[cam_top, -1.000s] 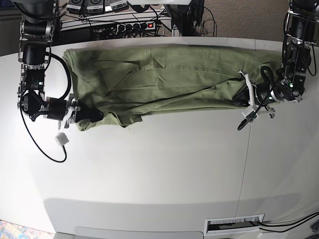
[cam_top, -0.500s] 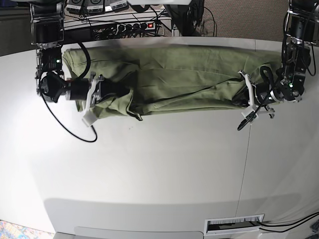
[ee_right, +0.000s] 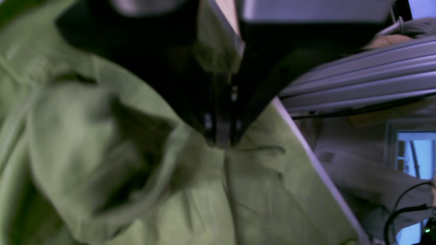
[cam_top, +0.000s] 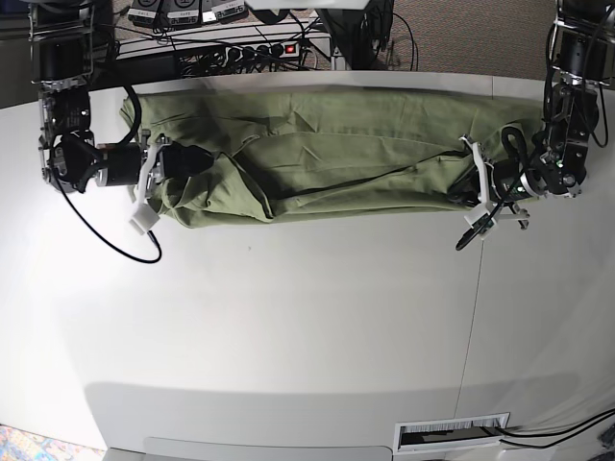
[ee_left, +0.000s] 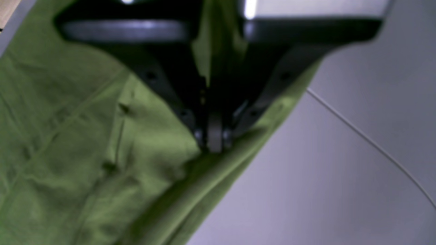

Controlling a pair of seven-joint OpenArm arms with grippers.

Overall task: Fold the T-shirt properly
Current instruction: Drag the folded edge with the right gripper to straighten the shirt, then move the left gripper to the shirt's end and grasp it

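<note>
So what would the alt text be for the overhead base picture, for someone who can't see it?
A green T-shirt lies stretched in a long, rumpled band across the far side of a white table, with a robot arm at each end. The right tool and left tool are each shut on the cloth.

Matt cloth T-shirt (cam_top: 327, 144), smooth table (cam_top: 288, 327)

A pale grey table (cam_top: 288, 327) fills the room's foreground, a power strip (cam_top: 252, 50) behind its far edge.
</note>
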